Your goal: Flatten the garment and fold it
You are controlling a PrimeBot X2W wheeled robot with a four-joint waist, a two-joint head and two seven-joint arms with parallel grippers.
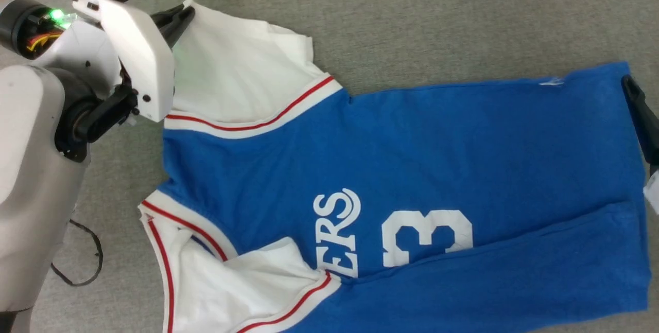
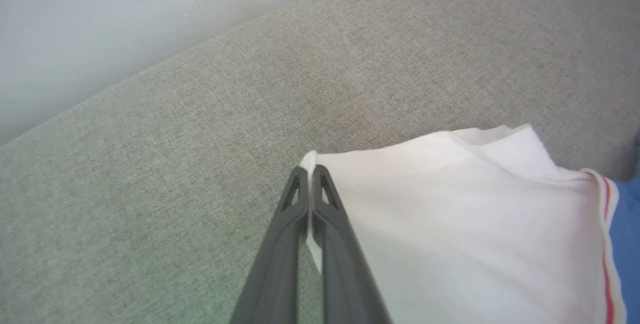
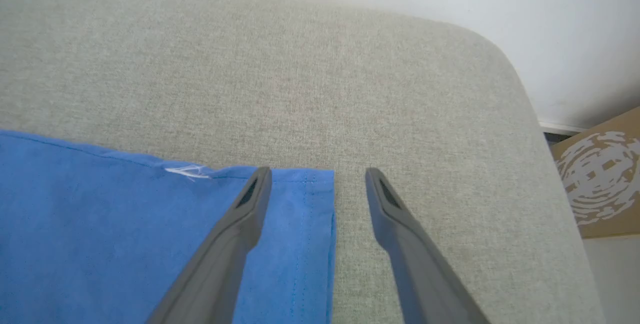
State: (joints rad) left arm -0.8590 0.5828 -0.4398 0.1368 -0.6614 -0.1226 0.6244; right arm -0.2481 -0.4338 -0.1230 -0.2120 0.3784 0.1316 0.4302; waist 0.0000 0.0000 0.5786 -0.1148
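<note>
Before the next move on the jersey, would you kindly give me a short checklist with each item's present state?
1. Left gripper shut on the far sleeve corner: ok.
2. Right gripper gripping the jersey: not ok; it is open, one finger over the blue corner, the other over the grey surface.
3. Right fingers touching the fabric: not ok; they are above it.
4. Jersey flat: not ok; a blue flap lies folded over the body, and the near sleeve is bunched.
5. Whole jersey on the surface: cannot tell; its near edge runs out of the head view.
</note>
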